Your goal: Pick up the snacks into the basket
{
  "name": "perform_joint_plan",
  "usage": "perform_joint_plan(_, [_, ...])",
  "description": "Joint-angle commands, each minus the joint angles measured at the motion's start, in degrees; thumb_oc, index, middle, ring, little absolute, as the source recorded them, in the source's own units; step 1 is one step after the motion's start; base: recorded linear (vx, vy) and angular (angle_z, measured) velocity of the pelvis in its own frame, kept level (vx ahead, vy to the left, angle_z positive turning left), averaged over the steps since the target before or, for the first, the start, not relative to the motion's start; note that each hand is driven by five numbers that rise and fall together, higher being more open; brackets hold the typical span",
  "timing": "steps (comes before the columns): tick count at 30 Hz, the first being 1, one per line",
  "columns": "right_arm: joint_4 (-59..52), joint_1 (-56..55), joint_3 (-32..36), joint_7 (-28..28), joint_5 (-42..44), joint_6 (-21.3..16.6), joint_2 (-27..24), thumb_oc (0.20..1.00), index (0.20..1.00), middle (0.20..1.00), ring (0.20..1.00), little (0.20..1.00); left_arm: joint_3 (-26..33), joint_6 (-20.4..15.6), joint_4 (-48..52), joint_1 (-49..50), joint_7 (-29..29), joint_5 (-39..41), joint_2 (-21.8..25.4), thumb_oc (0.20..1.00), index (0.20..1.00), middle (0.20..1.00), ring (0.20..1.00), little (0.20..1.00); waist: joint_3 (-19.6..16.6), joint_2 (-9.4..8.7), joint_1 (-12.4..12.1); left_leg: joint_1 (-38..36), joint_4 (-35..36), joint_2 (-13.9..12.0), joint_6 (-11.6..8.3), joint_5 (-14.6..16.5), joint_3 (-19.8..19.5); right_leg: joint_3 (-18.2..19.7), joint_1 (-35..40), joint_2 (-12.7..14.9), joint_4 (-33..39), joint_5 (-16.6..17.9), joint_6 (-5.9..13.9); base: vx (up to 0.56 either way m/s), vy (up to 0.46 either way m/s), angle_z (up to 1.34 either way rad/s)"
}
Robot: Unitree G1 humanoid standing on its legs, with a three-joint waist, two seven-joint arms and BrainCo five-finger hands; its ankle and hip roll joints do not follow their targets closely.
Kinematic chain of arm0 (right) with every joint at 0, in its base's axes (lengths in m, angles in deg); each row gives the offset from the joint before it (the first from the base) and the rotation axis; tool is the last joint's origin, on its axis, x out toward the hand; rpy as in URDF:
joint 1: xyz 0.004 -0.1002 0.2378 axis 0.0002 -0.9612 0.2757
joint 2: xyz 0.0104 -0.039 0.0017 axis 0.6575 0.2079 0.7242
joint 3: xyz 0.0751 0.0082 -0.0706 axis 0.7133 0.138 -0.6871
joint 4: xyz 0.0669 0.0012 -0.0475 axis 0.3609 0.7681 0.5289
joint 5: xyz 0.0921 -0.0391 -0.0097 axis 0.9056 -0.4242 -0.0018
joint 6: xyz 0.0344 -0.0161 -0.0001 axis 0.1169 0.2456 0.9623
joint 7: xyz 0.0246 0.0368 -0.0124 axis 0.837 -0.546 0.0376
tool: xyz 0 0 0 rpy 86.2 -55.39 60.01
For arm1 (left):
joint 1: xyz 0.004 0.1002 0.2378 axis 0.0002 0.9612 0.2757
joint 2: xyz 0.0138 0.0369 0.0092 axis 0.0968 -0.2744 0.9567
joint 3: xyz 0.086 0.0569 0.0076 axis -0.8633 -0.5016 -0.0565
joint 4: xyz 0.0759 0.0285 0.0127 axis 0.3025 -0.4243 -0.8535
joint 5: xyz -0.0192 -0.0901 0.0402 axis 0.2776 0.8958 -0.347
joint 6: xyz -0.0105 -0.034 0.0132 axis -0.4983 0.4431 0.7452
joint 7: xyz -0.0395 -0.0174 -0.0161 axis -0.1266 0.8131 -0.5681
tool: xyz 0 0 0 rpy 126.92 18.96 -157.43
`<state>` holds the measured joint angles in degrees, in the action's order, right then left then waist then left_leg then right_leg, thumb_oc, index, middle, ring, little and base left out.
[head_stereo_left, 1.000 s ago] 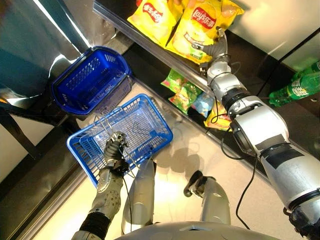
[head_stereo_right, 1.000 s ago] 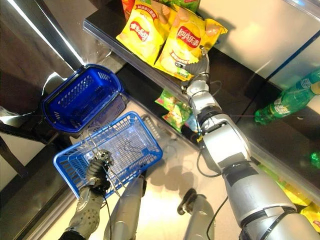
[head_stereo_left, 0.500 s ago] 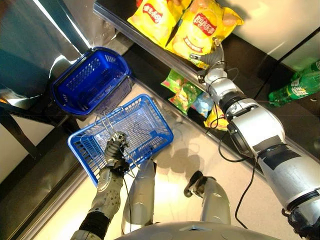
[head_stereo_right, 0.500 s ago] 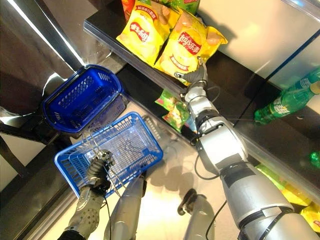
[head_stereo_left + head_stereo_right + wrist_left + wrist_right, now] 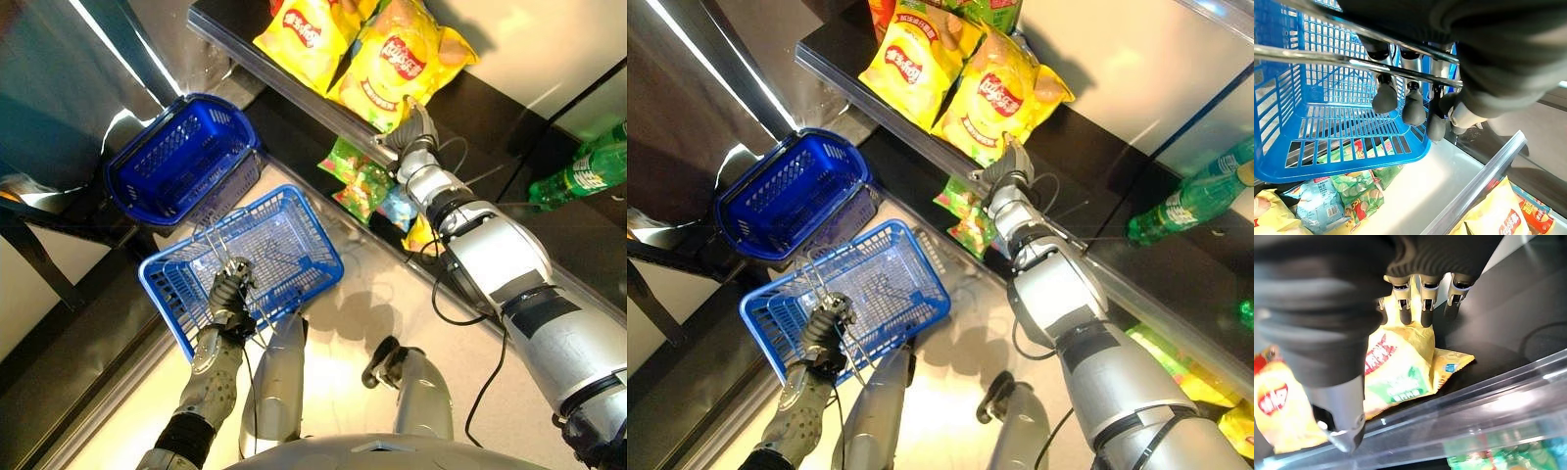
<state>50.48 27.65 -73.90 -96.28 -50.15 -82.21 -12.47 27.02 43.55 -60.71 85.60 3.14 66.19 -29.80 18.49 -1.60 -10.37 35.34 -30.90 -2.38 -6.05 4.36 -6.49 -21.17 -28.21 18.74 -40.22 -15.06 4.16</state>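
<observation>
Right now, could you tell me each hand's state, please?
Left hand: shut on the basket's handle.
Right hand: open, fingers on the yellow chip bag.

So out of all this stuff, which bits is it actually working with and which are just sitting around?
In the job:
- yellow chip bag under the right robot hand
- light blue basket, wire handle gripped by the left robot hand

Lying about:
- second yellow chip bag
- dark blue basket
- green snack packets on the lower shelf
- green bottle
</observation>
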Motion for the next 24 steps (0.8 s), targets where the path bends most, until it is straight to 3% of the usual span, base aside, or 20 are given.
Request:
perform_joint_plan(1, [2.1,1.7,-1.6,0.4,-3.9,0.7,-1.9,1.000,1.000,1.000,1.000,1.000,-2.5,-3.0,10.2,-1.5,-3.1,-0.9,1.1,0.200,0.200,0.200,0.200,0.200,-0.5,2.81,-1.6,-0.7,0.3,3.2,6.42,3.3,2.1,1.1,-2.8,-1.1,-0.6,5.3,3.40,0.00,0.001,0.04])
perform_joint_plan(6, [1.7,2.2,-1.8,0.0,-4.8,0.8,-2.9,1.000,1.000,1.000,1.000,1.000,-2.3,-3.0,11.3,-1.4,-3.3,-0.9,1.6,0.200,0.200,0.200,0.200,0.200,-0.3,3.11,-2.1,-0.2,0.2,3.5,6.55,3.2,1.9,0.9,-3.2,-0.9,-1.1,5.3,3.48,0.00,0.002,0.05])
perform_joint_plan(7, [1.4,2.6,-1.5,-0.4,-4.4,0.7,-3.5,0.953,0.953,0.953,0.953,0.953,-2.0,-3.3,11.7,-1.6,-3.2,-0.9,1.8,0.200,0.200,0.200,0.200,0.200,-0.1,3.08,-2.3,0.2,0.0,3.6,6.55,3.2,1.8,0.8,-3.5,-0.7,-1.3,5.3,3.51,-0.01,-0.006,0.05])
perform_joint_plan(9, [1.4,2.6,-1.5,-0.4,-4.4,0.7,-3.5,0.940,0.940,0.940,0.940,0.940,-2.0,-3.3,11.7,-1.6,-3.2,-0.9,1.8,0.200,0.200,0.200,0.200,0.200,-0.1,3.07,-2.3,0.2,-0.1,3.6,6.55,3.2,1.8,0.8,-3.5,-0.7,-1.3,5.2,3.51,-0.01,-0.005,0.04])
perform_joint_plan(10, [1.0,4.2,-1.3,-0.7,-3.4,0.4,-4.5,0.649,0.649,0.649,0.649,0.649,-1.2,-3.5,12.3,-1.3,-2.9,-0.7,2.1,0.200,0.200,0.200,0.200,0.200,0.1,3.06,-2.6,0.8,-0.3,3.7,6.50,3.2,1.6,0.6,-4.0,-0.6,-1.5,5.2,3.51,-0.02,-0.005,0.05])
perform_joint_plan(11, [1.0,4.2,-1.3,-0.7,-3.4,0.4,-4.5,0.595,0.595,0.595,0.595,0.595,-1.2,-3.5,12.3,-1.3,-2.9,-0.7,2.2,0.200,0.200,0.200,0.200,0.200,0.1,3.05,-2.6,0.9,-0.3,3.7,6.50,3.2,1.6,0.6,-4.0,-0.6,-1.5,5.2,3.51,-0.03,0.004,0.11])
perform_joint_plan(12, [0.8,5.1,-0.9,-1.0,-2.5,0.2,-5.2,0.410,0.410,0.410,0.410,0.410,-0.7,-3.7,12.7,-1.0,-2.6,-0.6,2.2,0.200,0.200,0.200,0.200,0.200,0.3,3.02,-2.5,1.3,-0.6,3.8,6.45,3.1,1.5,0.6,-4.2,-0.6,-1.7,5.2,3.48,-0.01,0.009,0.11])
perform_joint_plan(13, [0.8,5.2,-0.9,-1.0,-2.5,0.2,-5.1,0.373,0.373,0.373,0.373,0.373,-0.7,-3.7,12.7,-1.0,-2.6,-0.6,2.2,0.200,0.200,0.200,0.200,0.200,0.3,3.01,-2.5,1.3,-0.6,3.8,6.45,3.1,1.6,0.6,-4.2,-0.6,-1.7,5.2,3.48,-0.01,0.010,0.10])
perform_joint_plan(14, [0.6,5.9,-0.7,-1.3,-1.9,0.0,-5.3,0.219,0.219,0.219,0.219,0.219,-0.4,-3.8,12.9,-0.9,-2.4,-0.6,2.3,0.200,0.200,0.200,0.200,0.200,0.4,2.97,-2.5,1.6,-0.7,3.9,6.44,3.1,1.6,0.6,-4.4,-0.6,-1.8,5.1,3.43,-0.01,0.003,0.07])
perform_joint_plan(19, [0.3,8.1,0.0,-2.7,0.5,-0.7,-6.2,0.200,0.200,0.200,0.200,0.200,0.8,-4.1,12.9,0.0,-1.5,-0.3,2.2,0.200,0.200,0.200,0.200,0.200,0.5,2.65,-2.3,2.6,-1.1,3.8,6.47,3.1,1.5,0.4,-5.2,-0.7,-2.0,5.2,3.43,0.00,0.001,0.03])
perform_joint_plan(24, [1.4,9.1,0.2,-2.7,2.1,-0.9,-10.9,0.200,0.200,0.200,0.200,0.200,0.4,-4.1,13.3,0.6,-2.3,0.0,2.8,0.200,0.200,0.200,0.200,0.200,0.1,2.73,-2.7,2.9,-1.1,4.0,6.56,3.1,1.2,-0.1,-5.3,-0.2,-2.2,5.2,3.63,-0.01,0.003,0.07])
